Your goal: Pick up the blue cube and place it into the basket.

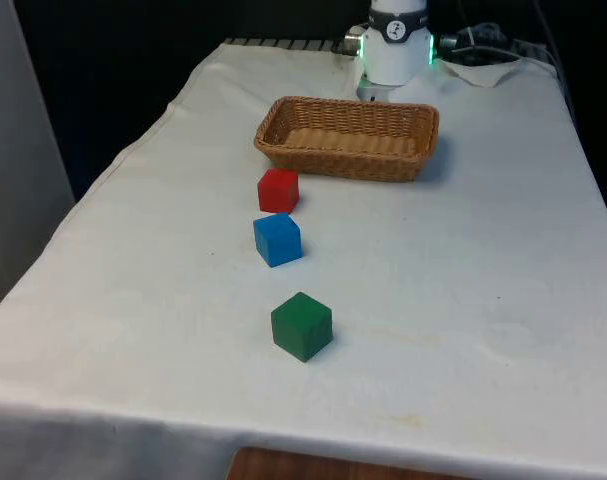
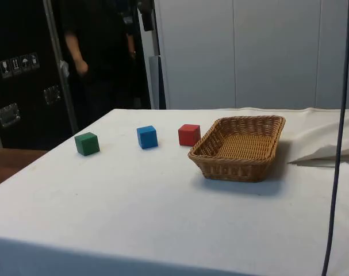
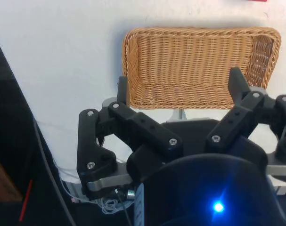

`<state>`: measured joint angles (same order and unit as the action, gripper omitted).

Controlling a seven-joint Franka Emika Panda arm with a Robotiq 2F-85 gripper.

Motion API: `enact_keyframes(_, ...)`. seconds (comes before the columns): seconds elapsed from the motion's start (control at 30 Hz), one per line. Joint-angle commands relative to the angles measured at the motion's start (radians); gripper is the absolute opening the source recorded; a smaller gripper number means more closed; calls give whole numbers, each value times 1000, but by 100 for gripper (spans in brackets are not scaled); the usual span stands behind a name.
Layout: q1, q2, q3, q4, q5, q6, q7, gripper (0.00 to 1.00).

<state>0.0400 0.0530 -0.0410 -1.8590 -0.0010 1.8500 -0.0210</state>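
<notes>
tool (image 3: pixel 180 87) spread wide and empty above the wicker basket (image 1: pixel 349 165), blue cube (image 1: pixel 277 239) mid-desk between red cube (image 1: pixel 278 190) and green cube (image 1: pixel 302 325), with clear gaps to both.

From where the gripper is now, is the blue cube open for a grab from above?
Probably yes. The blue cube sits apart from the red cube and green cube, nothing over it. The open gripper hangs above the basket, one cube short.
</notes>
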Motion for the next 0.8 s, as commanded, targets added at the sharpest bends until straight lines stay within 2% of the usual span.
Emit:
enact_keyframes(0.0, 0, 10, 0, 7, -1, 6, 0, 100)
enact_keyframes(0.23, 0, 29, -1, 9, -2, 33, -2, 100)
enact_keyframes(0.47, -6, 71, -11, 33, -1, 45, -15, 100)
enact_keyframes(0.5, -4, 58, -10, 25, -2, 40, -12, 100)
enact_keyframes(0.63, -10, 103, -15, 46, -1, 70, -23, 100)
enact_keyframes(0.77, -10, 124, -21, 52, -4, 93, -26, 100)
